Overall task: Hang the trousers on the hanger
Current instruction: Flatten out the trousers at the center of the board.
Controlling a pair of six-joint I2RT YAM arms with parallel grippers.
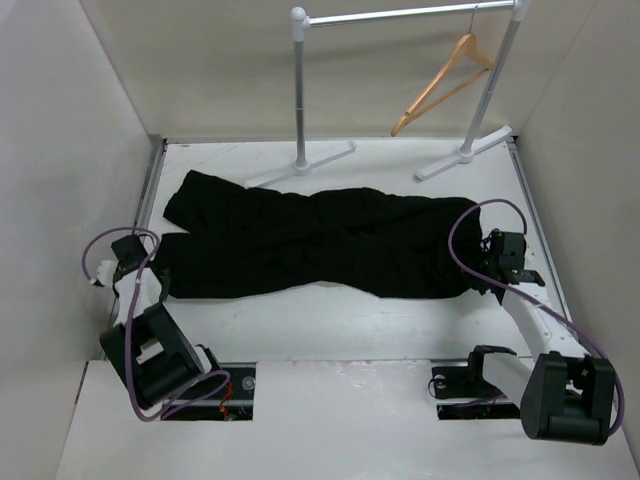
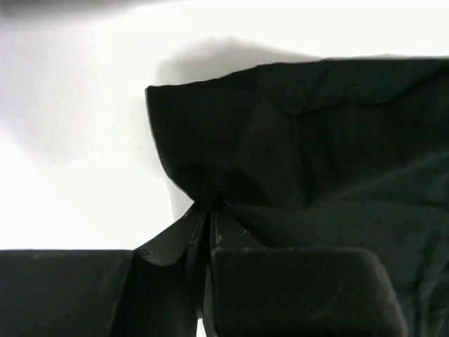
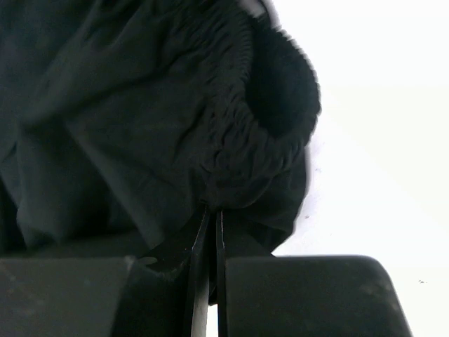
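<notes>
The trousers (image 1: 310, 240) are lying across the table (image 1: 350, 330) between the left gripper (image 2: 209, 219) and the right gripper (image 3: 212, 221), the rail (image 1: 400, 15) standing behind, the hanger (image 1: 445, 85) seemingly hanging from its right part

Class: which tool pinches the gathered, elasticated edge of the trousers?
The right tool, shut on the ruched edge of the trousers; the left tool pinches a plain, flat corner.

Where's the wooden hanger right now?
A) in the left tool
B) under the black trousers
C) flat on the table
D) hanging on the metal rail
D: the light orange-tan wooden triangular hanger hangs by its hook from the silver-grey metal rail, well apart from the black cloth trousers.
</notes>
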